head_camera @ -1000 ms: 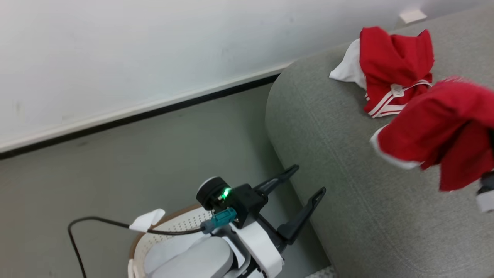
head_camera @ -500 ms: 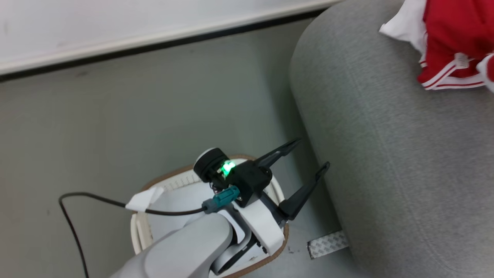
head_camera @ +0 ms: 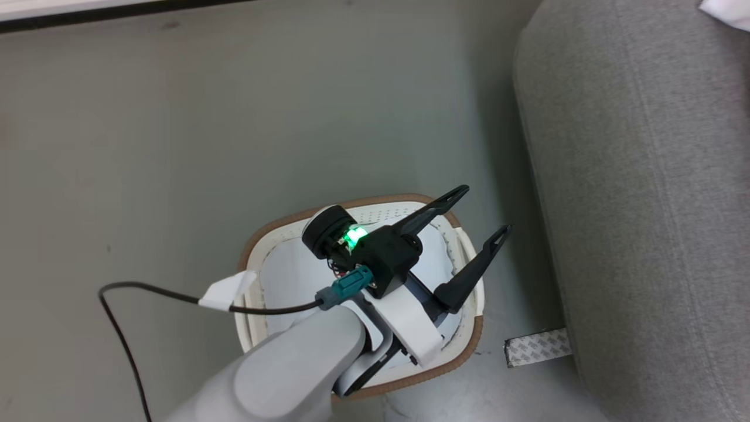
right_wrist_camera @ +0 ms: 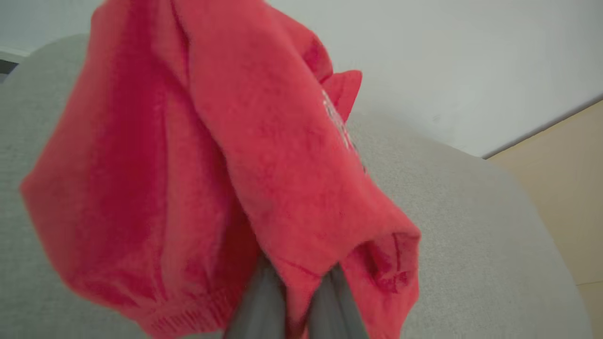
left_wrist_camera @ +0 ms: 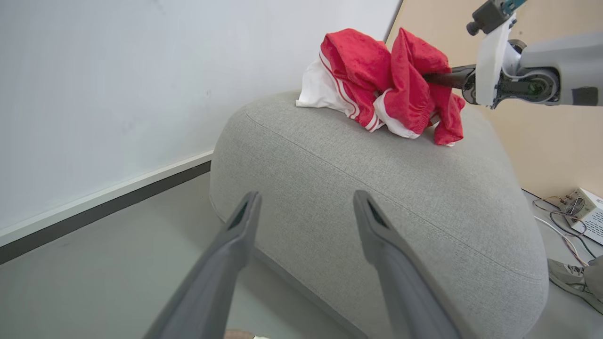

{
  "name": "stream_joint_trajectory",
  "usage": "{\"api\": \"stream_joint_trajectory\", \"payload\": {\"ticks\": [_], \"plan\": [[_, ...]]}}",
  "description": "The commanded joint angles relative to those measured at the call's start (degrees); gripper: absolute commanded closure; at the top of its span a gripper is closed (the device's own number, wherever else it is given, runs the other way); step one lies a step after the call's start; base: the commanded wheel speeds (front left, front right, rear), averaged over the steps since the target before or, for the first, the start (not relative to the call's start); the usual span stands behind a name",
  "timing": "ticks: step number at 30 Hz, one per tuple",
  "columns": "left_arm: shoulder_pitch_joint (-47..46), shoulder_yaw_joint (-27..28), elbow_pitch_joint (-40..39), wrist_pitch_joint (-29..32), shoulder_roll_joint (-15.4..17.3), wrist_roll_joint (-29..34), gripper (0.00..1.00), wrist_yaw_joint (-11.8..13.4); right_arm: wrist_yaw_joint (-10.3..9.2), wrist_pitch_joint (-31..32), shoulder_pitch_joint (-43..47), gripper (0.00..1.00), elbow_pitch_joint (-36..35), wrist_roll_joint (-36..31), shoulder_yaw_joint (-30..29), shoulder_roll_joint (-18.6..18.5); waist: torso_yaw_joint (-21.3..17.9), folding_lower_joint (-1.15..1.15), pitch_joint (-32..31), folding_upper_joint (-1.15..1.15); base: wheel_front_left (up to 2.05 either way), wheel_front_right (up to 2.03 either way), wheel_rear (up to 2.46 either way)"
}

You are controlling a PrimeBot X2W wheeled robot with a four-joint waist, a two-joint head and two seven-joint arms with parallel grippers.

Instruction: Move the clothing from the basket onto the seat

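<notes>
We're at drop-off: seat [left_wrist_camera: 377, 202] already carries one red garment [left_wrist_camera: 346, 66], basket [head_camera: 275, 237] (pale pad [head_camera: 287, 275] inside) sits beside it. Right jaws pinch more clothing [right_wrist_camera: 226, 141] over seat; left jaws gape, empty, over basket. Nxt: lower & let go.

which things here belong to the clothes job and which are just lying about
Job: clothing, basket, seat, right hand gripping some of the clothing, left hand open over the basket.
Lying about: tape strip, pale box, shoe.
</notes>
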Motion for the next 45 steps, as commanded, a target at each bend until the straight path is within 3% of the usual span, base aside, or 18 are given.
{"api": "stream_joint_trajectory", "payload": {"ticks": [1,3,6,8,9,10,11,17,30,39,45], "plan": [[-0.5,0.3,0.4,-0.3,-0.2,0.8,0.0,-0.3,-0.13,2.8,-0.9,0.91,1.6,1.2,1.6,-0.3,0.7,-0.01,0.6,0.0,0.0,0.0,0.0],[-0.4,0.5,0.8,-0.4,-0.5,1.1,0.0,-0.6,-0.13,6.9,-1.7,0.8,3.4,2.4,4.0,-0.9,0.9,-0.01,0.7,0.0,0.0,0.0,0.0],[-0.2,1.0,1.3,-0.4,-0.5,1.3,0.0,-0.8,-0.13,9.7,-2.8,0.79,5.8,3.9,5.4,-0.8,1.1,-0.01,0.6,0.0,0.0,0.0,0.0],[0.0,1.4,1.5,-0.5,-0.6,1.5,0.0,-1.0,-0.13,10.4,-3.3,0.69,6.4,5.1,6.4,-0.3,1.0,-0.01,0.3,0.0,0.0,0.0,0.0],[0.2,1.5,1.7,-0.5,-0.6,1.5,0.0,-1.1,-0.13,10.3,-3.6,0.56,6.5,5.7,6.8,-0.2,0.9,-0.01,0.1,0.0,0.0,0.0,0.0],[0.4,1.7,1.7,-0.5,-0.6,1.6,0.0,-1.0,-0.13,9.8,-3.7,0.35,6.4,5.9,7.5,0.0,0.7,-0.01,-0.2,0.0,0.0,0.0,0.0],[0.5,1.8,1.7,-0.5,-0.6,1.7,0.0,-1.1,-0.13,9.2,-3.6,0.0,6.1,6.3,8.1,0.1,0.5,-0.01,-0.5,0.0,0.0,0.0,0.0],[2.1,3.0,2.1,-0.4,-0.2,1.8,0.0,-1.6,-0.13,8.4,-2.2,0.0,5.9,8.8,12.5,1.4,-1.2,-0.01,-4.0,0.0,0.0,0.0,0.0],[10.3,7.7,1.3,-0.4,2.4,0.2,0.0,-0.7,-0.13,7.0,0.0,0.0,0.2,11.0,22.1,1.2,-3.9,-0.01,-19.1,0.0,0.0,0.0,0.0],[18.8,14.5,-2.0,-0.4,4.5,-0.7,0.0,1.9,-0.13,2.5,2.2,0.0,-9.1,13.8,23.5,-0.2,-1.5,-0.01,-29.2,0.0,0.0,0.0,0.0],[24.7,20.6,-2.9,-0.4,5.7,-2.7,0.0,1.7,-0.13,-3.3,7.1,0.0,-16.1,14.2,20.8,1.3,1.5,-0.01,-32.2,0.0,0.0,0.0,0.0]]}}
